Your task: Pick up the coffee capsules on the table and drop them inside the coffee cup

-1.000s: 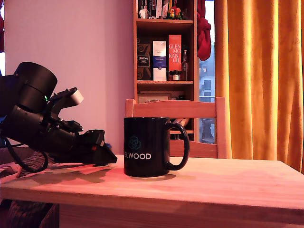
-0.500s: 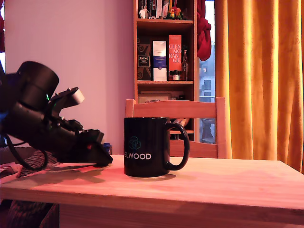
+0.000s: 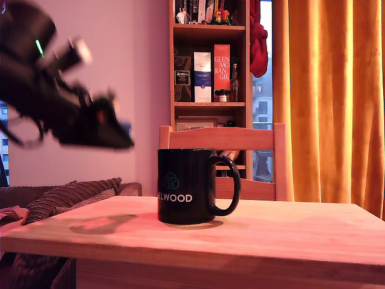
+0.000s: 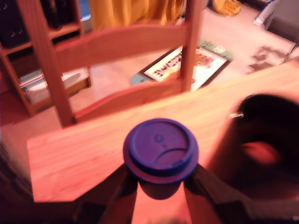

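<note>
Item: dark blue capsule [image 4: 160, 156]. Centre to lower centre of the wrist view, rimmed top facing the camera, body clamped between the two jaws, which press its tapered sides from either side below the rim. A small blue patch shows at the tip of the arm in the exterior view, upper left of the frame.

Item: gripper [image 3: 114, 129]. Upper left of the exterior view, blurred, raised clear of the surface [image 3: 271, 232] and above mug-rim height, set off to the exterior view's left of the mug.

Item: coffee cup [image 3: 186, 185]. Black mug, upright, centre of the exterior view, handle toward that view's right; its dark mouth appears blurred at the right of the wrist view.

Item: cream capsule. Not seen in either view.

Item: chair [image 3: 222, 139] and bookshelf [image 3: 207, 66]. Behind the mug, centre and upper centre of the exterior view.

Step in hand, as judged: carry to the mug, then release.

Handling notes:
- Hold the clamp firm; the pod tapers and could slip downward.
- Keep height above the rim while travelling across.
- Centre the pod over the mouth before parting the jaws; a release near the rim risks a bounce onto the surface.
- Approach steadily so the mug is not knocked.
</note>
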Robot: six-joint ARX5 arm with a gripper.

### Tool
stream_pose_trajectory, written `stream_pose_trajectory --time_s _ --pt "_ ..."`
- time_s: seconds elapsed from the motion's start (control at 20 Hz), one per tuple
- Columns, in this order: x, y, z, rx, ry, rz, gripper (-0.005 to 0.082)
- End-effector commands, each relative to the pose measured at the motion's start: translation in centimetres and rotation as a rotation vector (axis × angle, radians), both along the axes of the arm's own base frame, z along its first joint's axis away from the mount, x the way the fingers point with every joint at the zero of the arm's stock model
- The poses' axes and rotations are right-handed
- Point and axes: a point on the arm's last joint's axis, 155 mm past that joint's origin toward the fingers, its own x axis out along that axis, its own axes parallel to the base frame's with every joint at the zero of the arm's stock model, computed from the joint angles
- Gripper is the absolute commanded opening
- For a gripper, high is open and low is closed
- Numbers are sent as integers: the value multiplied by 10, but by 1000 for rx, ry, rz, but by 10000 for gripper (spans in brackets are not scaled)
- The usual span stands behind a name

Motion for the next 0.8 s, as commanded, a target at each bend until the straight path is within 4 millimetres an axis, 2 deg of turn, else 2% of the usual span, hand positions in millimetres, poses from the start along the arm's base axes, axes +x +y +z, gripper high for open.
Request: stream_pose_trajectory --time_s 0.0,0.15,0.25,0.45,0.75 --pt "-7 -1 12 -15 -21 -12 179" --pt "-11 1 31 -38 -50 -8 179" --pt "-13 -1 35 -49 -51 -15 180" --pt "-30 -28 38 -60 -55 -103 180" --pt "-53 -74 56 -34 -108 -195 180"
